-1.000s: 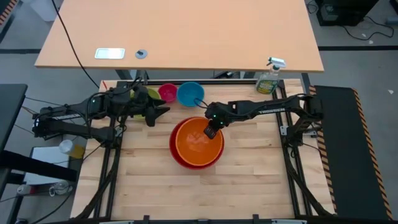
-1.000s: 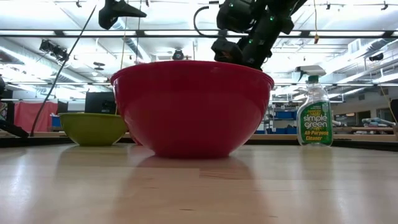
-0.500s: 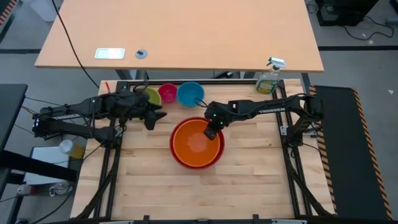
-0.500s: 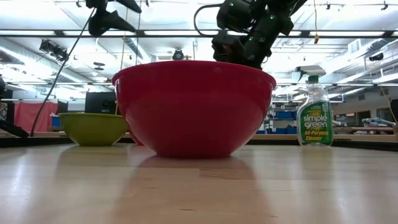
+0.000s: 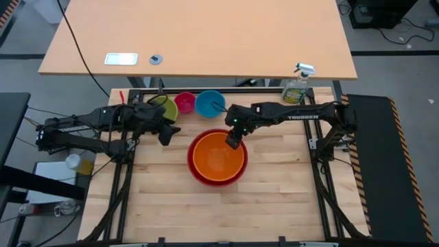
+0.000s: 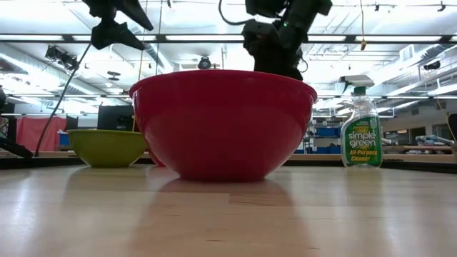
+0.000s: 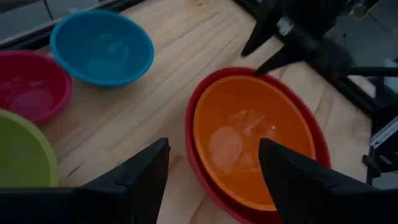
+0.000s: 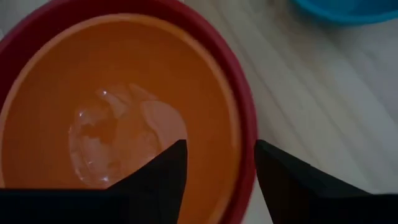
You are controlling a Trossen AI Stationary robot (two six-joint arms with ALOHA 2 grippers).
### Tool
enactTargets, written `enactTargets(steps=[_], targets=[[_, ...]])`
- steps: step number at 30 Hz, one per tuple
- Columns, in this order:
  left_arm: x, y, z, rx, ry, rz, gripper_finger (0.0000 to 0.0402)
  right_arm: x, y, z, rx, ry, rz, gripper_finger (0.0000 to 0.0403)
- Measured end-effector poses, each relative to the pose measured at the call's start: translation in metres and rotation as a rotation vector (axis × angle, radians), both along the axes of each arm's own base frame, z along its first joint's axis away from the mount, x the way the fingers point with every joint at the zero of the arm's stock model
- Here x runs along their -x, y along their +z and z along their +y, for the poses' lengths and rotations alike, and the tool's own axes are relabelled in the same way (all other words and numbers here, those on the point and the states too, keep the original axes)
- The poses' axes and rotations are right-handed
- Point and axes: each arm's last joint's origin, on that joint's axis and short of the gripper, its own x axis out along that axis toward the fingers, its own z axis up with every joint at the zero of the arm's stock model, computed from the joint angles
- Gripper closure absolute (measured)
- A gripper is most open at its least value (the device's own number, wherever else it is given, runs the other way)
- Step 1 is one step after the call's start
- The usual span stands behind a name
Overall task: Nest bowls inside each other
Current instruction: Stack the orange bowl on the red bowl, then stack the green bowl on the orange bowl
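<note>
The orange bowl (image 5: 219, 157) sits nested in the red bowl (image 5: 196, 171) at the table's middle. My right gripper (image 5: 233, 140) hangs open just above the orange bowl's far rim (image 8: 231, 118), touching nothing. Along the far edge stand the yellow-green bowl (image 5: 167, 106), the pink bowl (image 5: 184, 103) and the blue bowl (image 5: 210, 103), each on its base. My left gripper (image 5: 168, 131) hovers open above the table, near the yellow-green bowl and left of the red bowl, and points slanting down toward the nested pair (image 7: 249, 149).
A green spray bottle (image 5: 296, 88) stands at the far right corner. Bare wood lies in front of the red bowl (image 6: 223, 125) and on both sides of it. The metal frame rails (image 5: 122, 178) run along the table's left and right edges.
My right gripper has opened and risen from the orange bowl's far rim; the orange bowl stays in the red bowl. My left gripper has tipped its fingers further downward and sunk a little, staying open.
</note>
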Motion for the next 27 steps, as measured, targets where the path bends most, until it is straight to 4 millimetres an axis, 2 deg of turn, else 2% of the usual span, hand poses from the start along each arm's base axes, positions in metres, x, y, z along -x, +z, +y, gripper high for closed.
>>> enactTargets(steps=[4,11,20,27], targets=[[0.001,-0.003,0.001,0.012,0.016,0.032,0.0150,0.002,0.012,-0.006,0.020,-0.011,0.021,0.0210],[0.001,-0.012,0.004,0.051,0.059,0.119,0.0150,0.008,0.014,-0.011,0.018,-0.014,0.061,0.0210],[0.002,-0.012,0.004,0.053,0.057,0.130,0.0150,0.009,0.015,-0.011,0.017,-0.010,0.065,0.0210],[-0.004,-0.023,0.006,0.090,0.054,0.234,0.0164,0.024,0.036,-0.010,0.031,-0.004,0.014,0.0210]])
